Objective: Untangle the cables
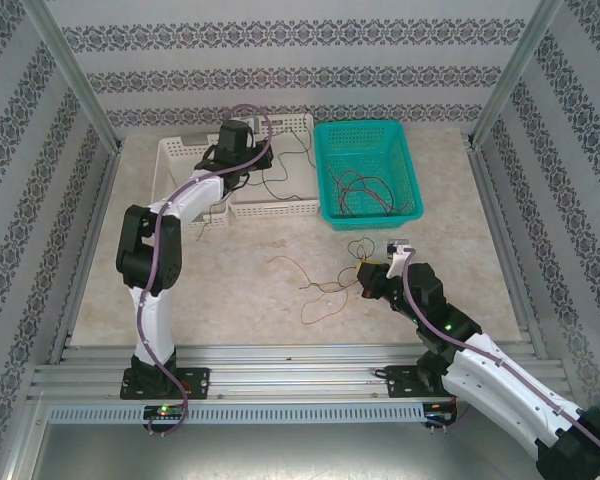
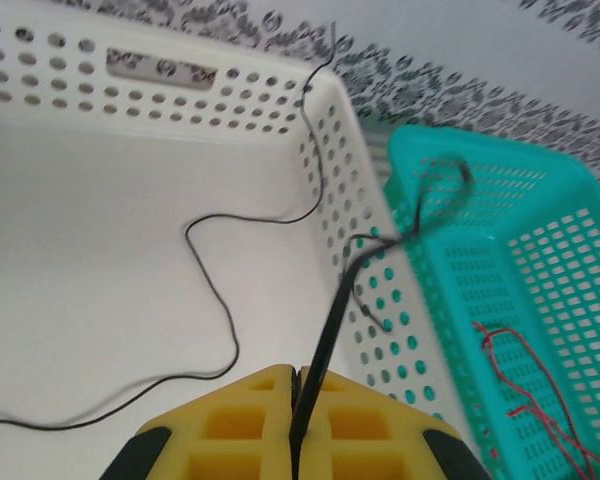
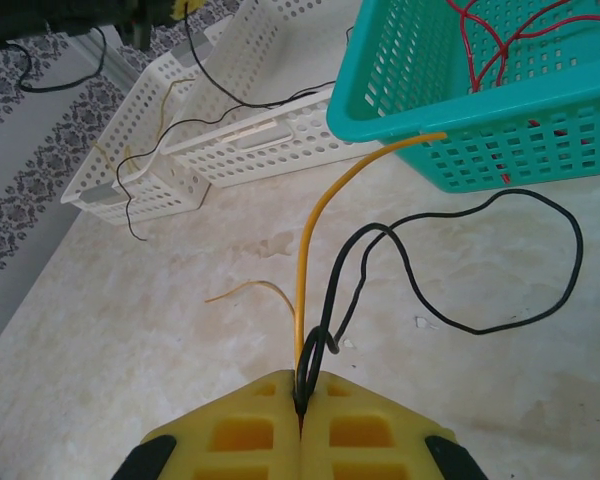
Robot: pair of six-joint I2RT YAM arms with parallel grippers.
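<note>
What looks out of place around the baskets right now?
A thin black cable in the white basket climbs out over its far rim instead of lying inside. The right hand pinches a yellow cable and a long black cable together, so that pair looks not yet separated.

Black cable [image 2: 325, 335] tight in left hand [image 2: 296, 378]

From the top camera you look down from behind the arm bases [image 1: 165, 382]. Over the left claw [image 2: 295, 385] you sit just beside the teal basket [image 2: 500, 190]; over the right claw [image 3: 302, 395] you face its near wall. All three share it.
</note>
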